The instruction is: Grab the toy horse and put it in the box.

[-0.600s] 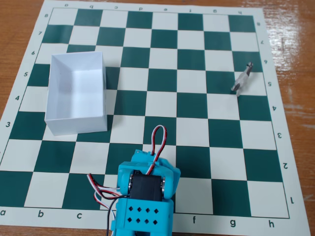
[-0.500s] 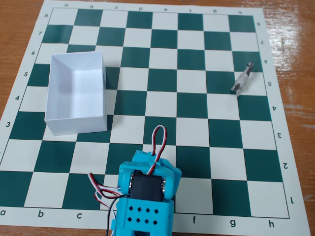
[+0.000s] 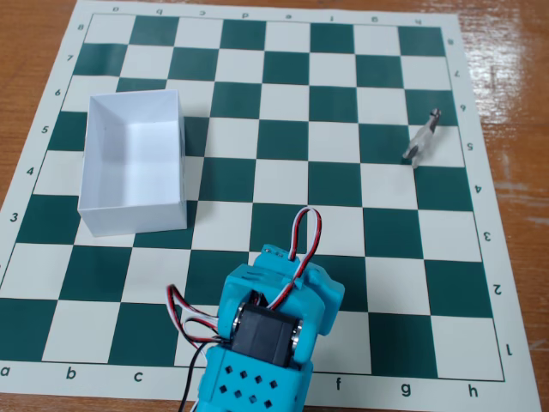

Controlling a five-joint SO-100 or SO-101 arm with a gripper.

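The toy horse (image 3: 422, 136) is a tiny grey-white figurine with a darker head. It lies on the chessboard near the right edge, around row 5, in the fixed view. The box (image 3: 133, 163) is white, open-topped and empty, and stands on the left side of the board. The blue arm (image 3: 273, 335) is folded at the bottom centre of the board, far from both the horse and the box. Only its blue body, a black servo and its wires show. Its gripper fingers are hidden beneath the arm.
The green and white chessboard mat (image 3: 283, 184) lies on a wooden table (image 3: 506, 51). Red, black and white wires (image 3: 302, 236) loop above the arm.
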